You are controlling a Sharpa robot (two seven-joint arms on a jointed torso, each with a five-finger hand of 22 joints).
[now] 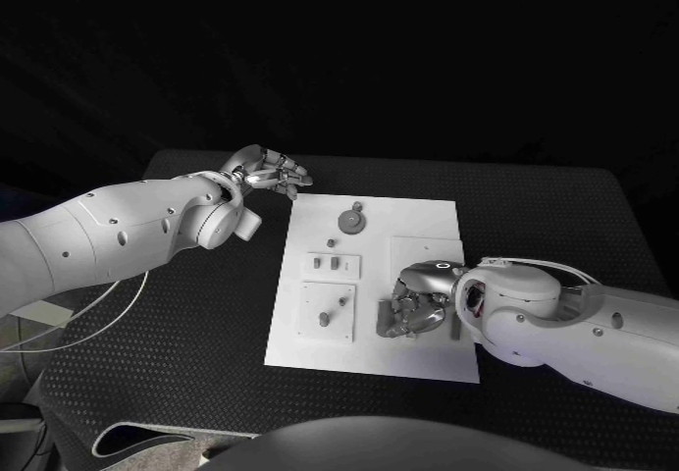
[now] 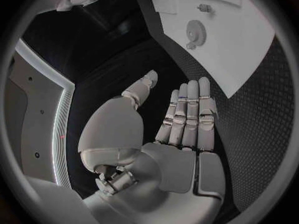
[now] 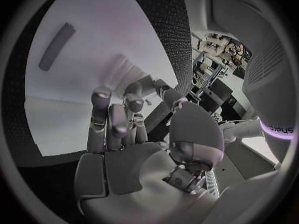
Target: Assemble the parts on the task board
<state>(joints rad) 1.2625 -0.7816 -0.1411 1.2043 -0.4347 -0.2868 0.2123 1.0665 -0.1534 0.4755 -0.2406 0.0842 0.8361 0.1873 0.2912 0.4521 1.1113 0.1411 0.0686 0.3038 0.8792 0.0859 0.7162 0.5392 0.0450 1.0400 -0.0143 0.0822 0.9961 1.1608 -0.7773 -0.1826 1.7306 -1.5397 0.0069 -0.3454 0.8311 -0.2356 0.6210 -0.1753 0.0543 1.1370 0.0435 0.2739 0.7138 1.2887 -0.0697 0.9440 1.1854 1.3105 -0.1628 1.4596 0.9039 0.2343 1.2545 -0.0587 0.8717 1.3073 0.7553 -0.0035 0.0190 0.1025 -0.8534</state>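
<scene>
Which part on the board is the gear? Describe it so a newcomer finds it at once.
Start at the white task board in the middle of the black table. Go to its far end, the end beside the left robot hand. The gear lies there: a round toothed disc with a small knob at its rim, larger than the pegs nearer the robot and the largest round part.

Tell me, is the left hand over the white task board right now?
No, the left hand hangs beyond the task board's far left corner, over black table.
</scene>
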